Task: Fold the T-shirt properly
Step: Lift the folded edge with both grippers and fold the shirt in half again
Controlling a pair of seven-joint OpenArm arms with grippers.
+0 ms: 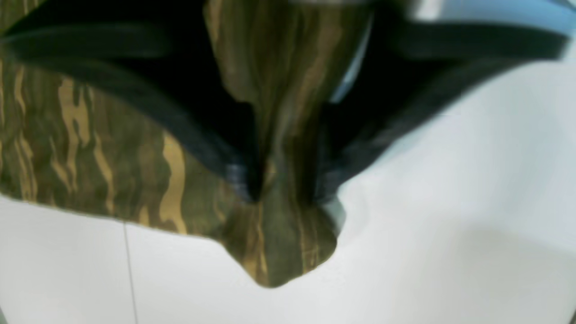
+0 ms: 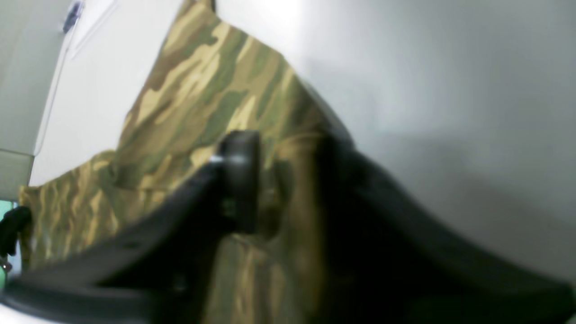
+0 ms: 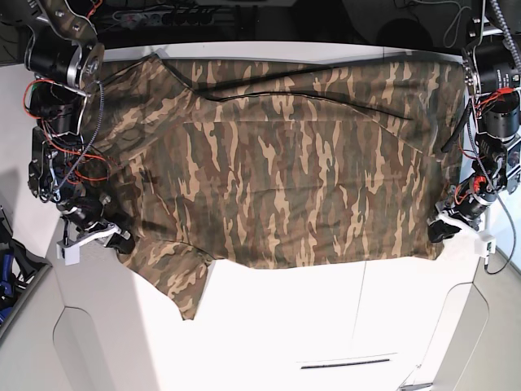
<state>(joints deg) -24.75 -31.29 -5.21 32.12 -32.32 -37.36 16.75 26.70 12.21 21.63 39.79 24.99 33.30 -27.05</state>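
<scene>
White table (image 3: 269, 326) — evenly lit, dark cable-strewn strip (image 3: 244, 16) behind.

The base view looks straight down on the table (image 3: 269, 318); both wrist views (blurred) sit close against the T-shirt (image 3: 277, 171) it shows whole.

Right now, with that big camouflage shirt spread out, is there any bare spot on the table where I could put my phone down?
Yes: the white table is bare along the near side, below the T-shirt hem, right of the dangling sleeve. The back half is covered edge to edge. Both sides are crowded: the left gripper and right gripper each pinch a shirt edge there.
</scene>
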